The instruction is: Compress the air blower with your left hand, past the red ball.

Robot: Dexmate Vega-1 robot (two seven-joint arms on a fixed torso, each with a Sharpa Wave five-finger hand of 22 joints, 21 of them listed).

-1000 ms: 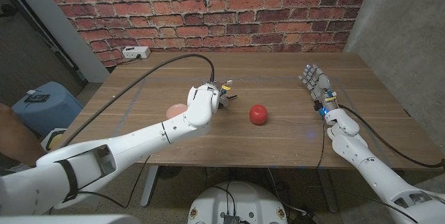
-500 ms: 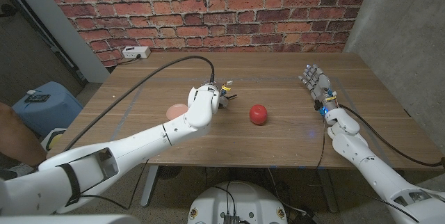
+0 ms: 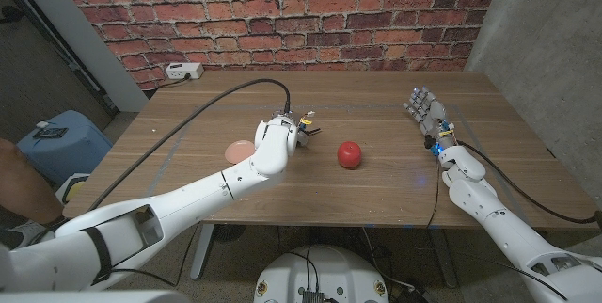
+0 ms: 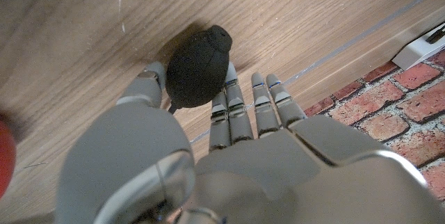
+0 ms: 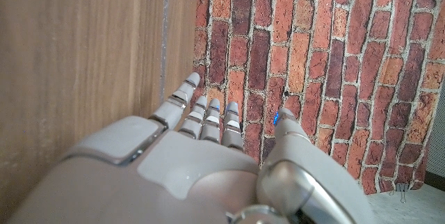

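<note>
A: Wooden table [image 3: 376, 190], brick wall [image 3: 282, 11] behind, one red ball [image 3: 350, 154], one pink disc [image 3: 241, 151] beyond the left hand [image 3: 273, 138].

B: One black air blower [image 4: 198, 67] lies left of the ball, left fingers [image 4: 236, 106] around it; right hand [image 3: 425, 112] holds nothing, fingers extended.

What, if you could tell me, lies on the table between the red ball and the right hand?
Nothing: in the head view the stretch of table from the red ball to the right hand is bare wood.
</note>
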